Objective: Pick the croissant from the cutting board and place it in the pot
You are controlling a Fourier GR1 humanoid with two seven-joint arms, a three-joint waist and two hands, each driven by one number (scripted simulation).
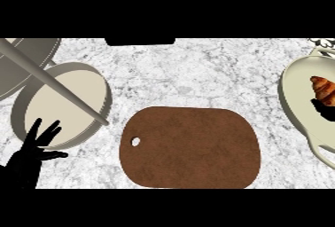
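The croissant lies over the cream inside of the pot, which is cut off by the view's right edge. Just below the croissant's lower end a small black part of my right hand shows, touching or nearly touching it; the rest of that hand is out of view. The brown cutting board sits in the middle of the counter with nothing on it. My left hand rests open at the lower left, fingers up, beside a pan.
A cream-lined pan with a long grey handle stands at the left, and a grey round dish lies behind it. A dark object sits at the back edge. Marble counter lies between board and pot.
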